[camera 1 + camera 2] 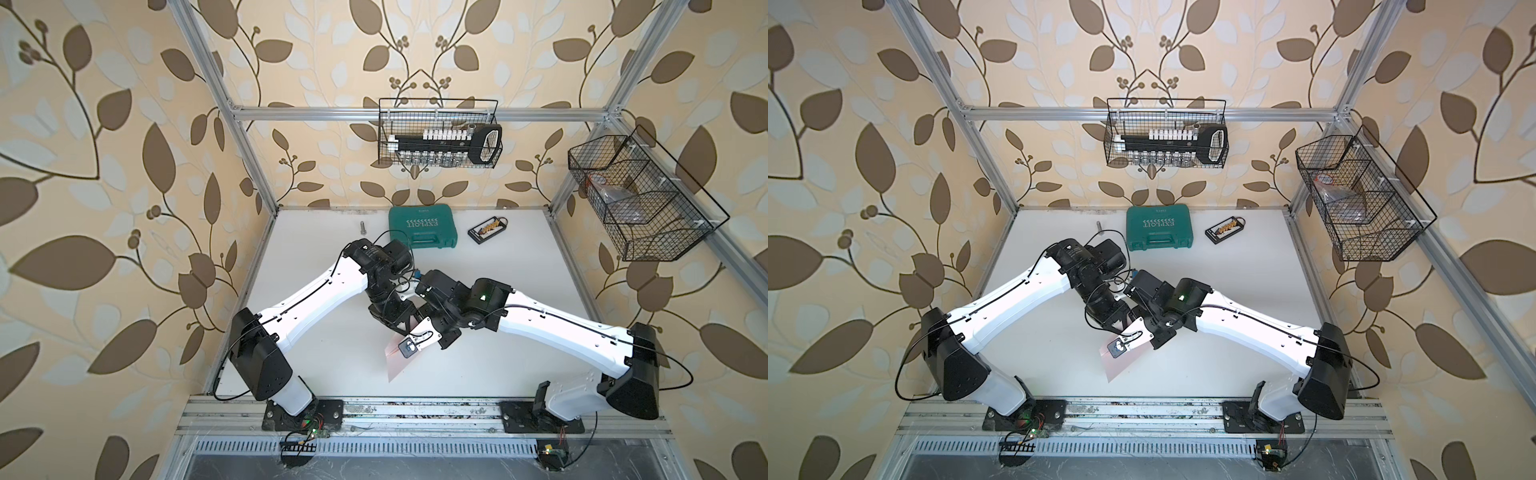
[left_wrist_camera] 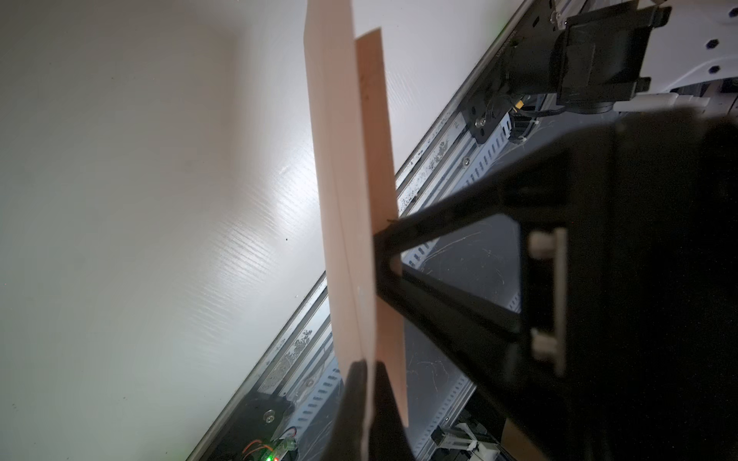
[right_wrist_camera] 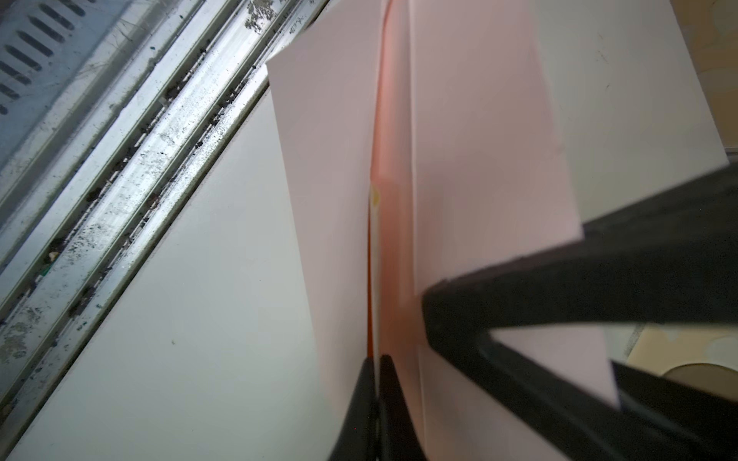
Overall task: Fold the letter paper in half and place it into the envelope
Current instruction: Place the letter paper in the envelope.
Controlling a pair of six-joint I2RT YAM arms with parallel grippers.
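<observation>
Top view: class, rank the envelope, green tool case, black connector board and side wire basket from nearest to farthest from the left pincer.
1. envelope, clamped in the left pincer.
2. green tool case, far across the table.
3. black connector board, back, further right.
4. side wire basket, on the right wall.

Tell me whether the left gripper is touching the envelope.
Touching: the left wrist view shows the left gripper with its jaws clamped on the edge of the envelope.
</observation>
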